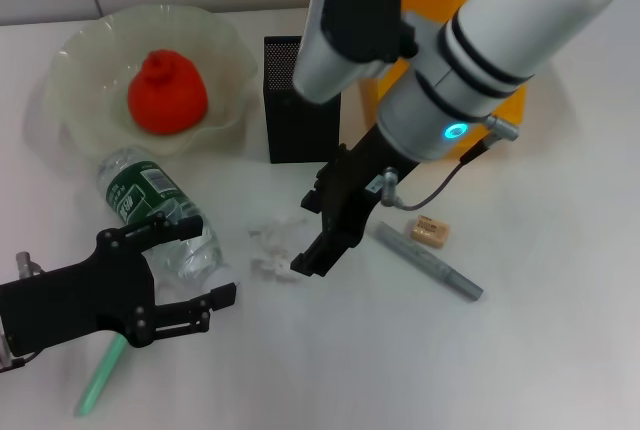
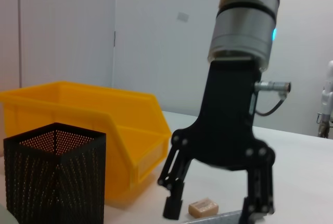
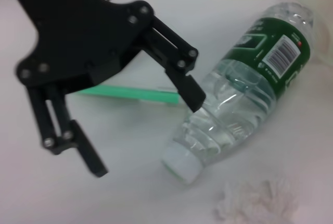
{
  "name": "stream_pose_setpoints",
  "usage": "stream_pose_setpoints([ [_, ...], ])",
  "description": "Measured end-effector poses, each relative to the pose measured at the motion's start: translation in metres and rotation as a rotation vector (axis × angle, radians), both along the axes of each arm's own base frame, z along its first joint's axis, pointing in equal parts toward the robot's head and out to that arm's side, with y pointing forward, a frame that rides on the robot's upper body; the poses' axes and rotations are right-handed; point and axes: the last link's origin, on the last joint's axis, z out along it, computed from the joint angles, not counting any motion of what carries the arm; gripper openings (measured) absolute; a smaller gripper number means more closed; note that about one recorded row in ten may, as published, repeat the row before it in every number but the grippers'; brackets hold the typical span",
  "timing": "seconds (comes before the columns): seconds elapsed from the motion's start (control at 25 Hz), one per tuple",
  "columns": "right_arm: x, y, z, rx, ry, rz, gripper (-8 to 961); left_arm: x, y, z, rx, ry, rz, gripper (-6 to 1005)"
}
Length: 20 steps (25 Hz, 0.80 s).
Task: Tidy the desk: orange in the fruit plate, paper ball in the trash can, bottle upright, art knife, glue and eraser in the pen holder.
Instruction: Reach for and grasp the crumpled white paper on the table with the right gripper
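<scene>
Bottle step: with the orange (image 1: pixel 167 93) already in the plate (image 1: pixel 75 55), the left gripper (image 1: pixel 190 268), jaws apart, flanks the lying bottle (image 1: pixel 165 220) and must close, while the open right gripper (image 1: pixel 318 238) hovers over the paper ball (image 1: pixel 275 250).

The right arm (image 1: pixel 520 20) is a thick white tube with black rings and a small glowing blue ring light, and a thin grey cable loops off a metal plug. Both the right gripper (image 1: pixel 325 240) and the left gripper (image 1: pixel 190 275) are matte black, built of linked bars with visible screws.
</scene>
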Motion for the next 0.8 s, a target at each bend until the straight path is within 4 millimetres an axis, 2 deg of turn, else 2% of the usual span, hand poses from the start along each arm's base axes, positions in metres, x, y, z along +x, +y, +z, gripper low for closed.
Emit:
stream_pose_setpoints([
  [0.16,0.000,0.000,-0.017,0.032,-0.038,0.034,826,0.001,0.000,-0.001,-0.004,0.005,-0.011,868],
  [0.36,0.002,0.000,-0.027,0.039,-0.072,0.055,826,0.001,0.000,-0.002,-0.015,0.015,-0.020,868],
  [0.8,0.006,0.000,-0.038,0.039,-0.129,0.082,823,0.002,0.000,-0.003,-0.015,0.020,-0.020,868],
])
